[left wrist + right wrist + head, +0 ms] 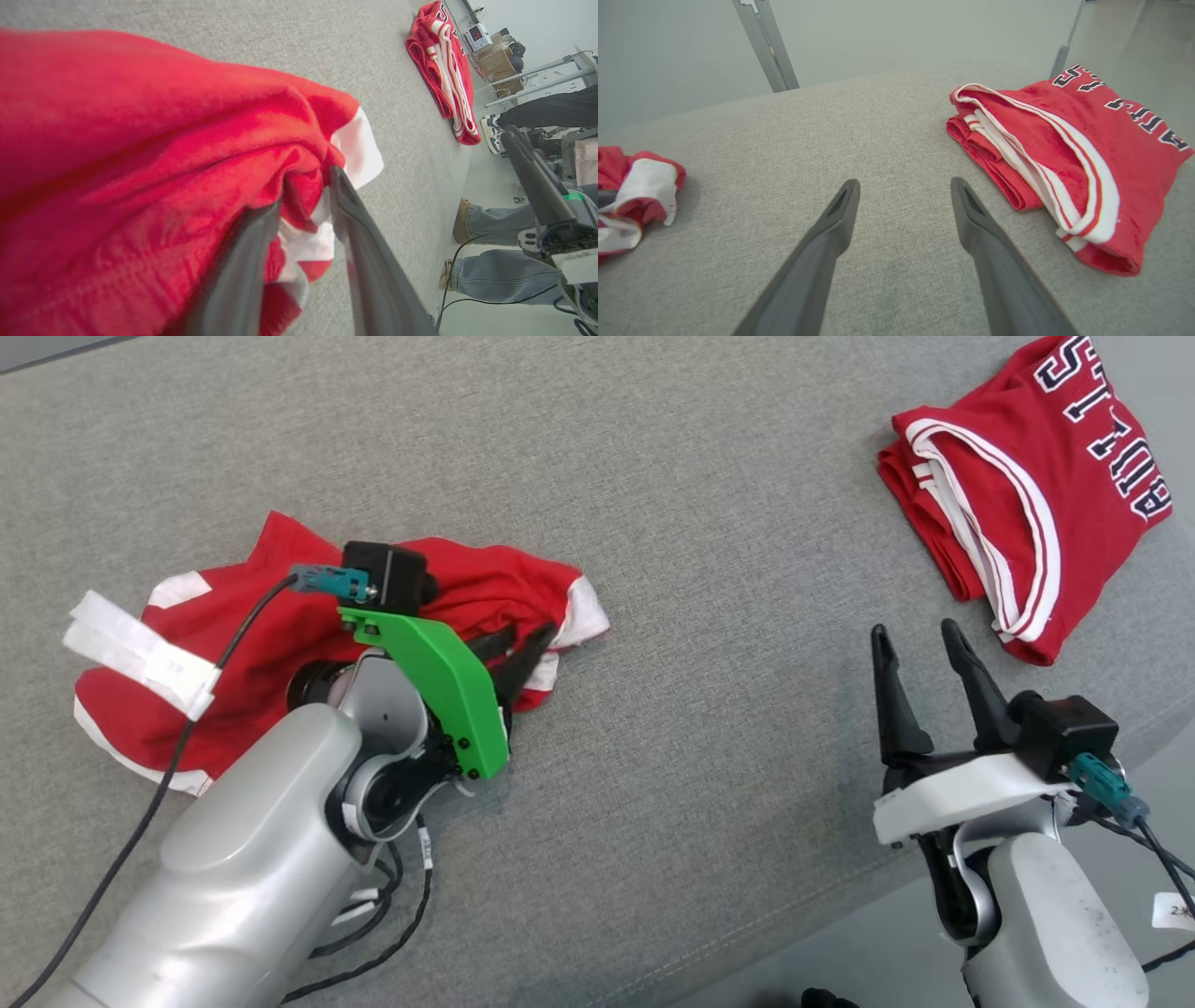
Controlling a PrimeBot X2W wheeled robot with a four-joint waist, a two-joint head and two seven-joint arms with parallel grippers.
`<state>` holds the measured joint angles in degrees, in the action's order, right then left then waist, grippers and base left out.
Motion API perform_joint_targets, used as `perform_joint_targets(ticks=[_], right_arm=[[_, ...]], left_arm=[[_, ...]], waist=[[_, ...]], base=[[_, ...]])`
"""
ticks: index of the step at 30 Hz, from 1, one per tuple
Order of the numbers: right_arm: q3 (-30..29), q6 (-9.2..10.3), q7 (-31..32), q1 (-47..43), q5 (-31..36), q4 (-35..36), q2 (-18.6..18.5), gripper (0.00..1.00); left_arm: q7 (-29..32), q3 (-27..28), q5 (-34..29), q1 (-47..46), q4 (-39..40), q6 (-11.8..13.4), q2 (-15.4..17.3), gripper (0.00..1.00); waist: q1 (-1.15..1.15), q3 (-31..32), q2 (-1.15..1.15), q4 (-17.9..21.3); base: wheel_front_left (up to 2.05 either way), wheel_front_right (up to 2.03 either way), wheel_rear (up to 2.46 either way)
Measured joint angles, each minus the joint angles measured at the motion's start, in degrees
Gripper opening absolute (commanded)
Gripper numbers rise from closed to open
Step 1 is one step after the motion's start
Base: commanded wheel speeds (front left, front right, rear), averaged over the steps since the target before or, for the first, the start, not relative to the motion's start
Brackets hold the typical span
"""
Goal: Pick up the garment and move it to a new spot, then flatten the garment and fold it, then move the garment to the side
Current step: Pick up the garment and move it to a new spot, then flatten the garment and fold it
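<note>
Left claw [527, 639] is in on the crumpled garment [280, 625] at nine o'clock on the grey tabletop [700, 756]. From its wrist camera the two fingers sit close together with a red-and-white fold bunched between them. That looks like a half-open claw around the cloth, though the blur up close leaves it short of certain. Going for the edge nearest the middle makes sense: it gives a handle to carry the heap to a fresh patch for flattening. The forearm comes in from seven o'clock, wrist rolled so the green bracket [439, 681] faces up, fingers low and aimed toward two o'clock. Right claw [913, 630] hovers at four o'clock, fingers apart and empty, pointing at twelve, clear of the folded jersey [1027, 504] parked at one o'clock.
</note>
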<state>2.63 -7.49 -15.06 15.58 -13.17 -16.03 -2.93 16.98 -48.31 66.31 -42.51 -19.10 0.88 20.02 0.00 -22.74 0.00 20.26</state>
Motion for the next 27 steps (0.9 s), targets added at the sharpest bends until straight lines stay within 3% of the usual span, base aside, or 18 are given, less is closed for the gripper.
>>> perform_joint_targets(ticks=[9,19,27], right_arm=[[-2.0,0.0,0.0,-0.7,2.9,0.0,0.1,1.0],[-3.2,0.0,0.0,-2.4,5.0,0.1,0.1,1.0],[-2.0,0.0,0.0,-1.6,5.4,0.1,0.1,1.0]], left_arm=[[-4.1,0.2,-2.2,-0.6,2.9,-0.1,-1.1,1.0],[-5.8,-0.8,-3.4,7.2,13.7,4.3,2.9,1.0],[-6.3,-1.9,-3.3,8.6,13.1,5.2,0.6,1.0]], waist=[[0.0,0.7,0.0,-4.0],[0.0,2.9,0.0,-9.2],[0.0,2.4,0.0,-10.7]], base=[[0.0,0.0,0.0],[0.0,0.0,0.0],[0.0,0.0,0.0]])
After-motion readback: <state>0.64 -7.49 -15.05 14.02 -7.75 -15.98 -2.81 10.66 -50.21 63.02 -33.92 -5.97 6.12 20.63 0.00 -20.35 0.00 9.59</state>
